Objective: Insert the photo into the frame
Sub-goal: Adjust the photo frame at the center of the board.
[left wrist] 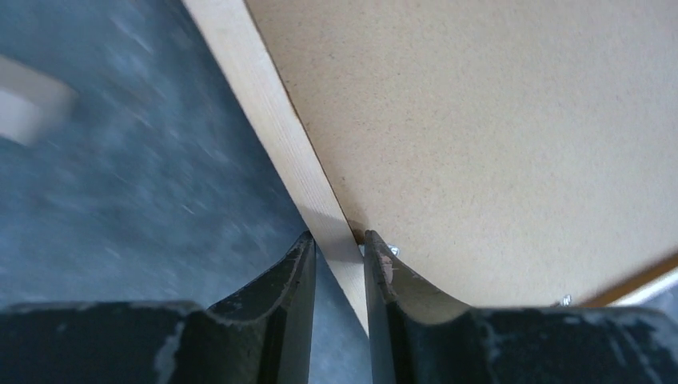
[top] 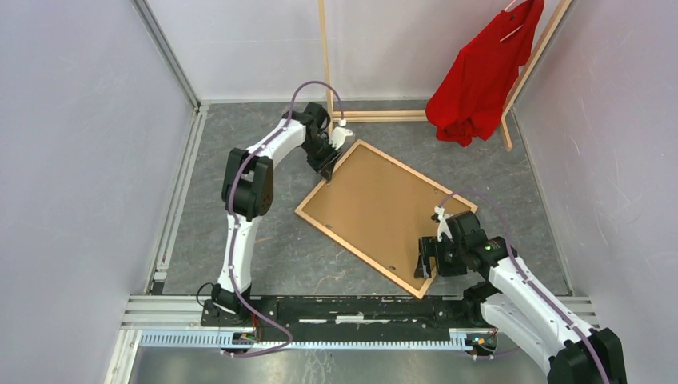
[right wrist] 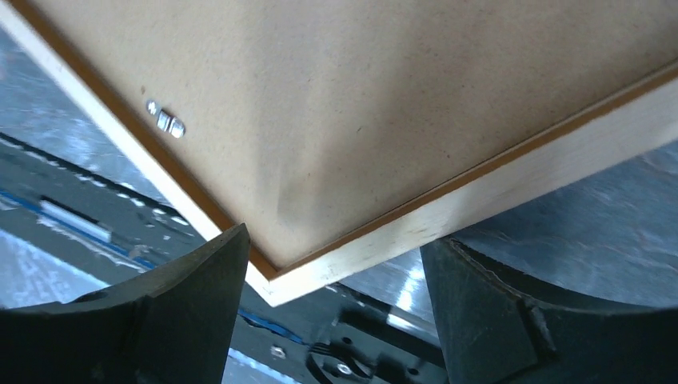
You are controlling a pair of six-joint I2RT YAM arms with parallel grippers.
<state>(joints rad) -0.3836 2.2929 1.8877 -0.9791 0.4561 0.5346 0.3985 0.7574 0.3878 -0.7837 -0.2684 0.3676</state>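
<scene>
The frame [top: 360, 254] lies slantwise on the grey table, back side up, with a brown backing panel [top: 384, 212] filling it. The photo is hidden. My left gripper [top: 326, 170] is at the frame's far left edge. In the left wrist view it [left wrist: 340, 240] is shut on the pale wooden strip [left wrist: 264, 96], one finger on each side. My right gripper [top: 426, 264] hangs over the frame's near corner. In the right wrist view it [right wrist: 336, 240] stands open, with the corner strip [right wrist: 520, 172] between the spread fingers.
A pale wooden clothes rack [top: 325, 56] stands at the back with a red shirt [top: 480, 80] hanging at the back right. A black rail [top: 352, 308] runs along the near edge under the frame's corner. A small metal clip [right wrist: 165, 120] sits on the backing. White walls close in both sides.
</scene>
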